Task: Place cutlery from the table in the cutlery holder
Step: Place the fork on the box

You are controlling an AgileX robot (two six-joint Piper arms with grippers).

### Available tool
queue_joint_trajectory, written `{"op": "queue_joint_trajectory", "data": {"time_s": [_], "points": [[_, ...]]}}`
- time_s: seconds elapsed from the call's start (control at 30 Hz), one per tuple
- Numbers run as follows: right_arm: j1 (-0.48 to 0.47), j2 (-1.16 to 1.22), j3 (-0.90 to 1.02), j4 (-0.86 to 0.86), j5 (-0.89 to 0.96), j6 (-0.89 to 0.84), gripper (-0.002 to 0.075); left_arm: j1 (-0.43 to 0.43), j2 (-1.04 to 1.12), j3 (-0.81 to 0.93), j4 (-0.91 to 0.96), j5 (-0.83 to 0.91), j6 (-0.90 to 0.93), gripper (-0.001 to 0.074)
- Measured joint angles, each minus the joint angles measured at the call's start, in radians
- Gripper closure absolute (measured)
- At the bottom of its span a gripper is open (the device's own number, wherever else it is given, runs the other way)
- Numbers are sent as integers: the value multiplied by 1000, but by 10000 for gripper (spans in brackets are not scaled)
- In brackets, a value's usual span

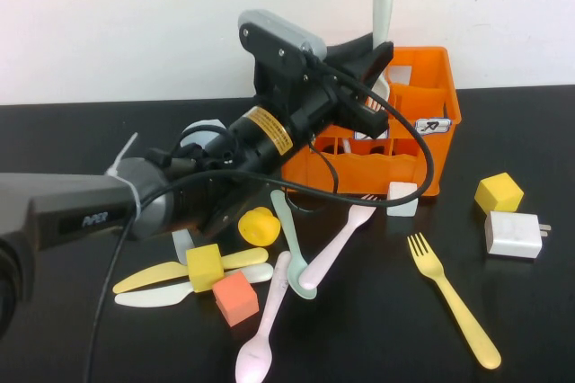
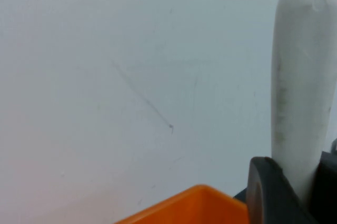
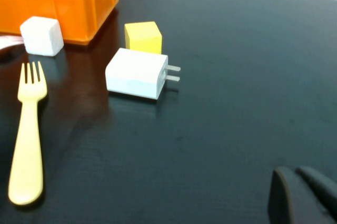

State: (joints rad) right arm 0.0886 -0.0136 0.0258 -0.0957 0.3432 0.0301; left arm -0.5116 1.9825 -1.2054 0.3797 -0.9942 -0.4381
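My left gripper (image 1: 378, 66) is shut on a white cutlery piece (image 1: 382, 7) and holds it upright over the back of the orange cutlery holder (image 1: 429, 154). In the left wrist view its handle (image 2: 300, 77) stands between the fingers (image 2: 266, 192), above the holder's rim (image 2: 195, 203). On the table lie a yellow fork (image 1: 454, 298), a pink fork (image 1: 337, 244), a mint piece (image 1: 292, 239), a pink spoon (image 1: 265, 334), a yellow knife (image 1: 157, 275) and a white knife (image 1: 162, 295). My right gripper (image 3: 305, 195) is shut and empty, low over the bare table, right of the yellow fork (image 3: 27, 134).
Foam cubes lie about: yellow (image 1: 205, 266), orange (image 1: 235, 298), white (image 1: 402, 199) and another yellow one (image 1: 499, 192). A white plug charger (image 1: 514, 235) lies at the right, also in the right wrist view (image 3: 137, 73). A small yellow object (image 1: 259, 226) sits under the left arm.
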Motion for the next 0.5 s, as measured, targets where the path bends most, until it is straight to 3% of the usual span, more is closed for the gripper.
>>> {"op": "queue_joint_trajectory", "data": {"time_s": [0.23, 0.5], "points": [[0, 0, 0, 0, 0, 0, 729, 0, 25, 0, -37, 13, 38, 585], [0, 0, 0, 0, 0, 0, 729, 0, 25, -1, -42, 33, 39, 417]]}}
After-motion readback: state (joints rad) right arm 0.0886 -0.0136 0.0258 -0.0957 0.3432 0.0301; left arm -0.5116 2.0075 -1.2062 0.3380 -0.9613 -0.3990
